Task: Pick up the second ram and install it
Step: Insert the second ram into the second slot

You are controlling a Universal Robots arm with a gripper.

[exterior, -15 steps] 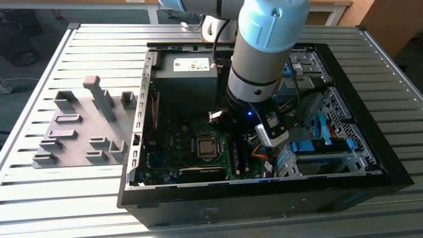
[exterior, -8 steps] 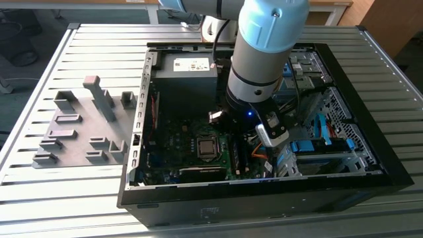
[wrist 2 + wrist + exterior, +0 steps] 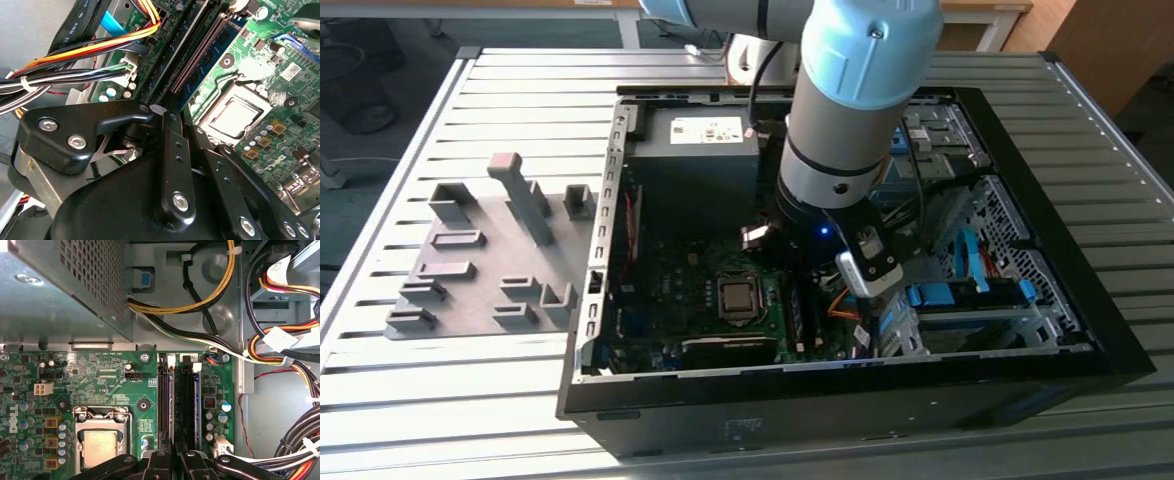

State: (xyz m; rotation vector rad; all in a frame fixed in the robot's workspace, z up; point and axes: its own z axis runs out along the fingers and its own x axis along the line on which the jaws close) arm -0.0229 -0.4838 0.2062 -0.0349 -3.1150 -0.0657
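First wrist view: second ram [image 3: 180,405] seated upright just beyond gripper [image 3: 175,460].

The second ram [image 3: 184,410] stands on edge in a memory slot of the motherboard [image 3: 115,385], a thin dark-chipped stick running straight between the slot's clips, beside the neighbouring slot and the processor socket [image 3: 101,440].
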